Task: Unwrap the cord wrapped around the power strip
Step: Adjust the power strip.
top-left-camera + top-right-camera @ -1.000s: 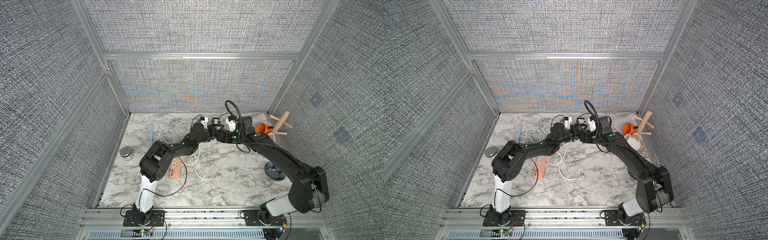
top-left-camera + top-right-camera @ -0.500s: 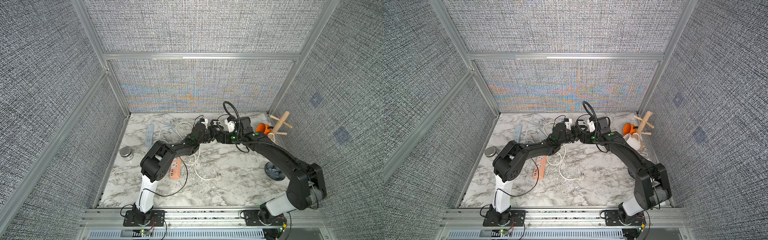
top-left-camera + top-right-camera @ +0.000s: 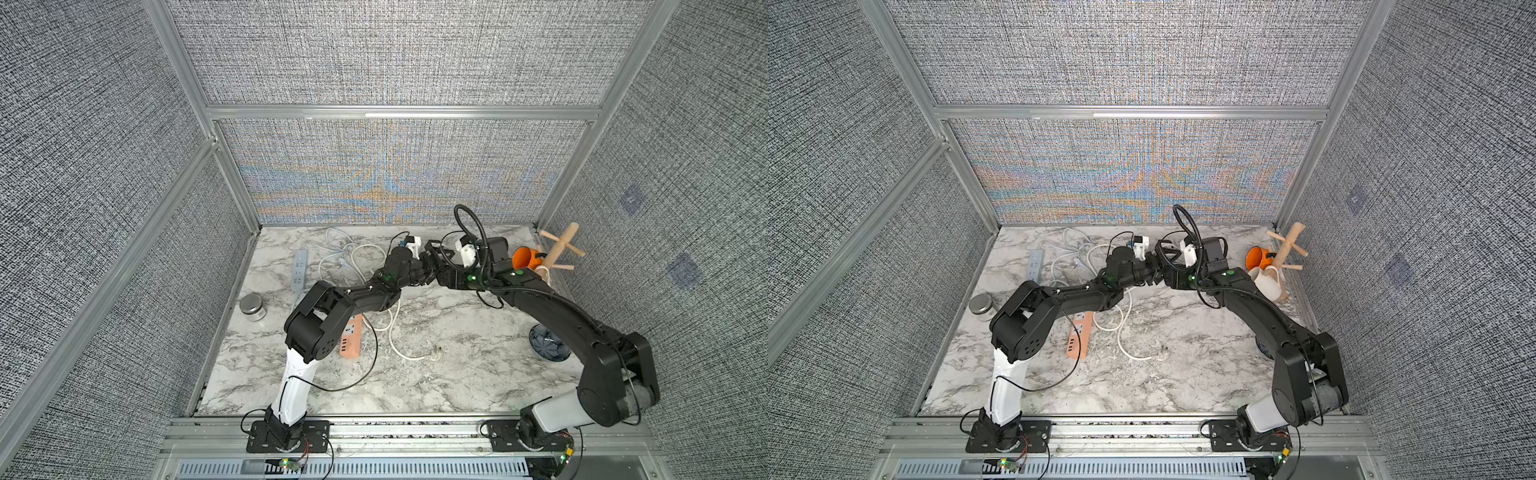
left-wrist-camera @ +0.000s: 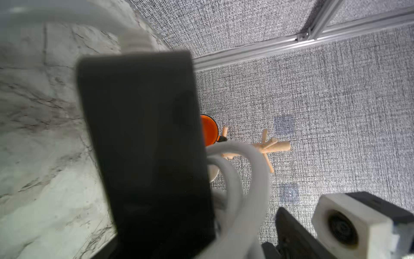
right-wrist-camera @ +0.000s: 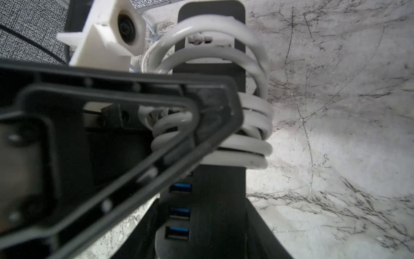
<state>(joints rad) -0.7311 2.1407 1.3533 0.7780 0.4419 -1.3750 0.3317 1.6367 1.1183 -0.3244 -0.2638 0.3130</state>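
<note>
A black power strip (image 5: pixel 219 190) with blue USB ports hangs above the table at the back middle. My right gripper (image 5: pixel 208 215) is shut on its end, one jaw on each side. A white cord (image 5: pixel 253 143) is coiled several times round the strip's middle, with two looser loops higher up. My left gripper (image 4: pixel 206 235) faces it, open. The strip's plain back (image 4: pixel 143 134) and the cord loops (image 4: pixel 253 179) sit between its jaws. One of its fingers (image 5: pixel 215 116) lies across the coils. In both top views the two grippers (image 3: pixel 422 270) (image 3: pixel 436 264) meet tip to tip.
An orange power strip (image 3: pixel 351 336) with a loose white cord (image 3: pixel 392 332) lies under the left arm. A pale blue strip (image 3: pixel 300 266) and a metal tin (image 3: pixel 251 305) are at the left. An orange mug (image 3: pixel 524 257), wooden mug tree (image 3: pixel 559 249), white mug (image 3: pixel 1266 282) and dark bowl (image 3: pixel 546 345) stand at the right.
My left gripper's jaws have spread wide and let go of the strip and cord. Both arms have edged slightly right. The right gripper keeps its hold.
</note>
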